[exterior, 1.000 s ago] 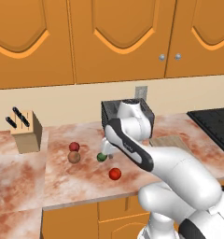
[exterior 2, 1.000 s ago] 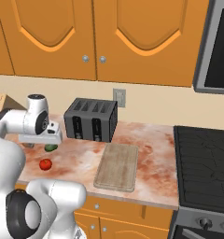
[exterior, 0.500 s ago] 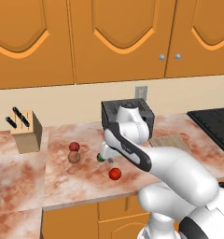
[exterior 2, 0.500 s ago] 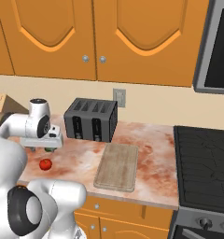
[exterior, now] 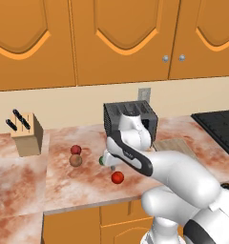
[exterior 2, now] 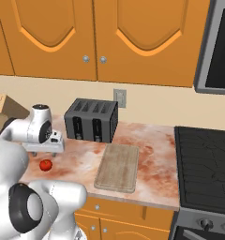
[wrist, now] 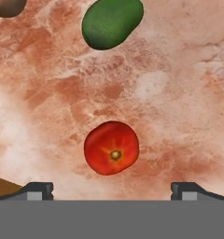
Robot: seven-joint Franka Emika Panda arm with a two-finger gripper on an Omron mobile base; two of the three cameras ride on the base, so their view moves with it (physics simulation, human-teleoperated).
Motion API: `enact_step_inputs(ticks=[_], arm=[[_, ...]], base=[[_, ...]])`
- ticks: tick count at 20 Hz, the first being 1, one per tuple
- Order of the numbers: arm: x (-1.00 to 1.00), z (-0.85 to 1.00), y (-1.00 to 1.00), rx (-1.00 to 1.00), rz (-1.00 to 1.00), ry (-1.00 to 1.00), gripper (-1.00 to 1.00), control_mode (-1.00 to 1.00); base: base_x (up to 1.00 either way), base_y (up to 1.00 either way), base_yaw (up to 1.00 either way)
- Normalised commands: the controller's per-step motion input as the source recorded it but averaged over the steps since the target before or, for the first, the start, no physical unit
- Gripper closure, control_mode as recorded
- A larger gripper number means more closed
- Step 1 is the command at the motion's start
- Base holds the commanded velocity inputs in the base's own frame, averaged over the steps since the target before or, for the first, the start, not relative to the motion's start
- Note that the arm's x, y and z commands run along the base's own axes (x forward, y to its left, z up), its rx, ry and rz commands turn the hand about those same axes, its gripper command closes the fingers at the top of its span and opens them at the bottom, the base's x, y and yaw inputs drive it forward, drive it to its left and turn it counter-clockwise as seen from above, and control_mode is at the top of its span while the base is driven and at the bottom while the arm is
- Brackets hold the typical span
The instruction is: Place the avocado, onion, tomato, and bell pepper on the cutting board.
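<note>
Nearest to you, at the front part of the marbled reddish desk [exterior: 21,176], lies the round bright red tomato [wrist: 111,148]; in the left base view the tomato [exterior: 117,177] sits alone, a little in front of the other produce. Your gripper [wrist: 112,189] hangs above it with the two dark fingertips [wrist: 37,189] spread wide, one at each side of the tomato, and nothing is between them. In the hand view the tomato shows its small stem scar facing the camera.

Just beyond the tomato is the small dark green egg-shaped avocado [wrist: 112,22], lying on the desk near but apart from it; in the left base view the avocado [exterior: 101,160] is mostly hidden behind the white wrist. Further to the left you see the round tan-brown onion [exterior: 75,160], and touching it from behind, the dark red lumpy bell pepper [exterior: 76,149].

The flat light-brown wooden cutting board [exterior 2: 118,166] lies well apart to the right, with nothing on it. Behind it stands the black four-slot toaster [exterior 2: 91,120], and far at the left the wooden knife block [exterior: 26,134] against the wall.
</note>
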Motion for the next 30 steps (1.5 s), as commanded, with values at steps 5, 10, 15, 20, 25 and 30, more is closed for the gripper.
enact_step_inputs(ticks=[5,10,15,20,25,30], arm=[[0.03,-0.21,0.01,0.0,0.01,0.01,-1.0,-1.0],[0.05,-0.23,0.07,0.0,0.01,0.02,-1.0,-1.0],[0.05,-0.24,0.1,0.0,0.01,0.03,-1.0,-1.0],[0.04,-0.24,0.08,0.0,0.0,0.03,-1.0,-1.0],[0.06,-0.26,0.12,0.0,0.0,0.04,-1.0,-1.0],[0.03,-0.24,0.18,0.0,0.0,0.03,1.0,-1.0]], base=[[0.0,0.0,0.0],[0.0,0.0,0.0],[0.0,0.0,0.0],[0.0,0.0,0.0],[0.0,0.0,0.0],[0.0,0.0,0.0]])
